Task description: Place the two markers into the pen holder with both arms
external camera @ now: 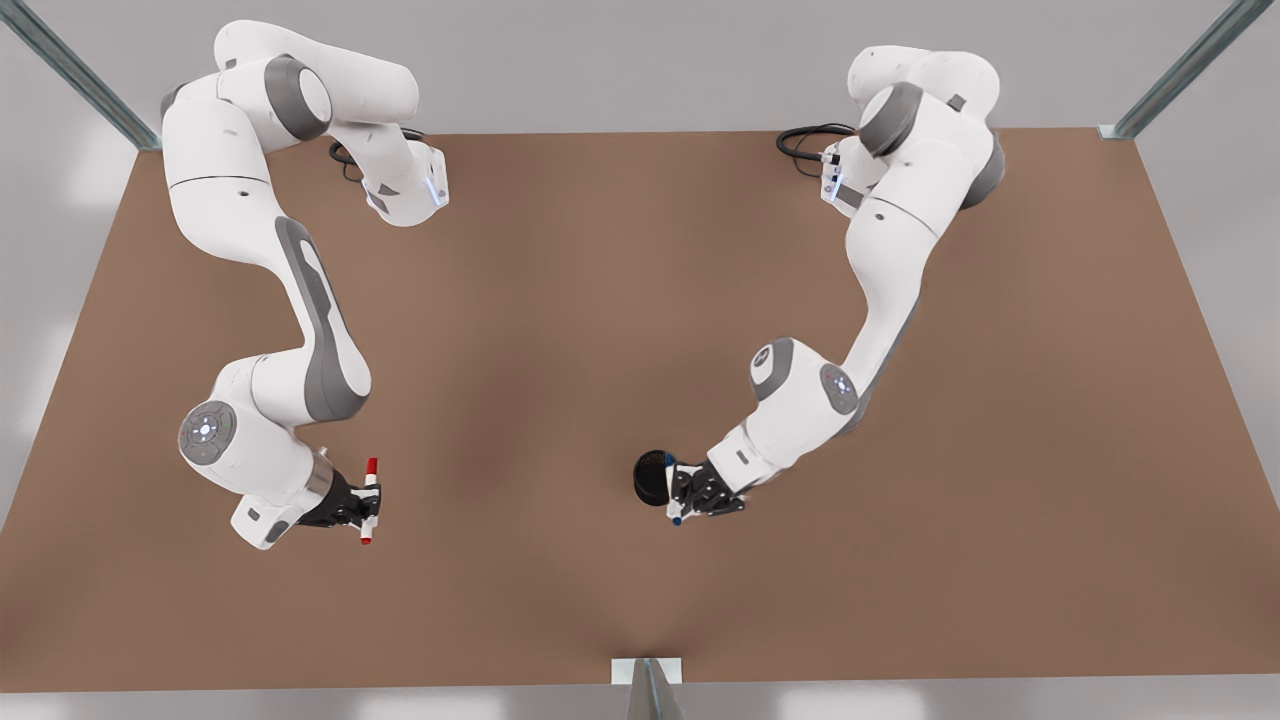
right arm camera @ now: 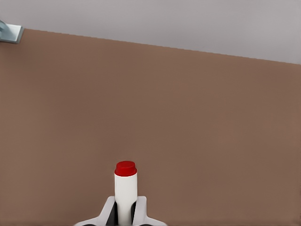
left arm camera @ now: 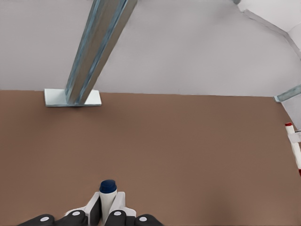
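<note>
So far neither marker is in the pen holder (external camera: 652,476), but both are lifted off the tabletop (external camera: 560,320) and gripped. Our left hand (external camera: 690,493), on the front view's right, is clenched on the blue marker (external camera: 674,490) and sits just beside the black cup; we cannot tell whether the marker touches its rim. In the left wrist view the blue end (left arm camera: 108,186) pokes out between the white fingertips (left arm camera: 121,201). Our right hand (external camera: 362,505), on the front view's left, grasps the red marker (external camera: 370,498), and its wrist view shows the red end (right arm camera: 125,168) standing out from the closed pads (right arm camera: 141,207).

We judge the blue marker is closest to being dropped in; the red one has to cross well over to the cup. The brown surface between the two hands is bare, so that path looks open. Both hands work near the front edge, by the metal post (external camera: 648,685), where room is tighter, and the two arms could crowd each other at the cup
</note>
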Motion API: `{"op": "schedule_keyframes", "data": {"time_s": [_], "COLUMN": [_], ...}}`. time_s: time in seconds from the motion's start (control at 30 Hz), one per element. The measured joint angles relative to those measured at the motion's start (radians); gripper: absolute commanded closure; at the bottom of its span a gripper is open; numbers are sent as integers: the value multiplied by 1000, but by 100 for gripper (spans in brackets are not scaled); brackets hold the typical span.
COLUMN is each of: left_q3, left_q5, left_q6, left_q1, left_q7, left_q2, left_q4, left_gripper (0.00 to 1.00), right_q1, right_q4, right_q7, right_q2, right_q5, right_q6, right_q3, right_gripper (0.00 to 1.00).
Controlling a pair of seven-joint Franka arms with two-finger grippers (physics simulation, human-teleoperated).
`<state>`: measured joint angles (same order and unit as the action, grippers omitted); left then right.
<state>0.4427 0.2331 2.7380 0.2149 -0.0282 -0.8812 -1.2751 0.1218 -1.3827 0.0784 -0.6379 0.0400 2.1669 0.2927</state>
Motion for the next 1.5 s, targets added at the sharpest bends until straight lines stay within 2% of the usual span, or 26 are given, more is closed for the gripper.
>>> {"op": "schedule_keyframes", "data": {"time_s": [0.2,0.37,0.57,0.6,0.63,0.67,0.77,0.83,0.9,0.97,1.03,1.07,1.1,1.13,1.17,1.2,1.3,1.5], "left_q3": [17,86,95,94,94,94,118,174,162,141,131,103,-13,-181,-296,-367,-421,-429], "left_q5": [8,9,-24,-35,-44,-51,-62,-63,-75,-148,-278,-322,-332,-298,-268,-244,-205,-182], "left_q6": [171,281,439,465,488,506,519,402,151,-143,-406,-534,-643,-734,-809,-870,-1002,-1136], "left_q1": [-5,-43,-41,-39,-36,-32,-60,-197,-357,-479,-512,-507,-432,-327,-254,-210,-211,-189], "left_q7": [55,133,238,253,267,279,310,324,321,308,271,253,236,221,206,192,163,101], "left_q2": [1,18,9,6,4,3,21,42,93,160,256,333,432,534,632,695,723,687], "left_q4": [-65,-183,-269,-280,-288,-293,-283,-187,-71,28,66,68,46,13,-53,-105,-133,-137], "left_gripper": [79,79,79,73,26,0,0,0,0,0,0,0,0,0,0,0,0,0], "right_q1": [-1,0,1,1,0,0,0,-2,-29,-41,-49,-77,-126,-186,-245,-315,-446,-522], "right_q4": [1,4,10,10,11,11,12,21,39,58,78,81,83,85,88,92,102,90], "right_q7": [-3,-4,-5,-6,-6,-6,-7,-7,-8,-14,-28,-36,-43,-51,-61,-74,-108,-170], "right_q2": [0,0,0,0,0,0,0,0,0,-1,-2,-5,-10,-19,-26,-32,-75,-149], "right_q5": [3,4,4,4,5,6,7,8,7,6,5,5,6,8,9,14,25,40], "right_q6": [-1,-2,-3,-4,-4,-5,-6,-7,-6,-3,29,68,119,176,231,289,479,812], "right_q3": [0,0,0,0,0,0,0,3,17,90,203,233,239,221,199,156,79,58], "right_gripper": [79,79,79,79,79,79,79,79,79,79,79,79,79,79,79,79,79,79]}}
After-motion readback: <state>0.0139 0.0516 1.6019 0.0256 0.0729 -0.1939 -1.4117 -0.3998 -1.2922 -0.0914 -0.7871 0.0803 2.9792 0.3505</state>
